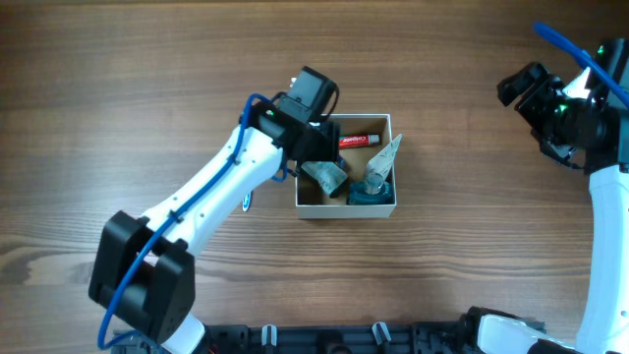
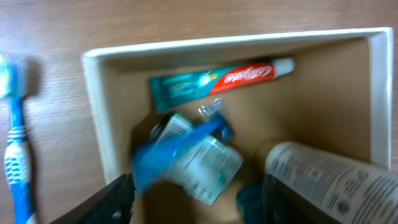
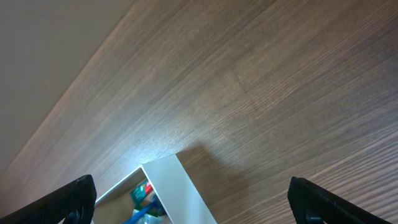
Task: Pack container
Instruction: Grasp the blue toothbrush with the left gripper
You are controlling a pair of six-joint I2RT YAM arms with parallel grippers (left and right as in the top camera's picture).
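Nearest the base, a blue-and-white plastic toothbrush (image 2: 15, 143) lay on the brown wood-grain bench (image 1: 147, 79), outside the container and just beside its wall. Not yet packed.

The container (image 1: 346, 208), a square shallow cardboard box, white outside and tan inside, sat mid-bench. The left gripper (image 2: 196, 196) hung over its interior, fingers apart, nothing clamped between them. Beneath it was a blue razor over a small white-and-green box (image 2: 186, 155), blurred. Beside that lay a white printed bottle (image 2: 329, 180), tilted. Against the far wall a red-and-teal toothpaste tube (image 2: 217, 81) lay flat.

Farther off, well to the right of the box, the right gripper (image 3: 191, 198) hovered over the bench, fingers wide apart, empty.

Judgement: packing was well along, with several toiletries in. The toothbrush at least was left to go in. Could not tell whether anything else waited out of frame.
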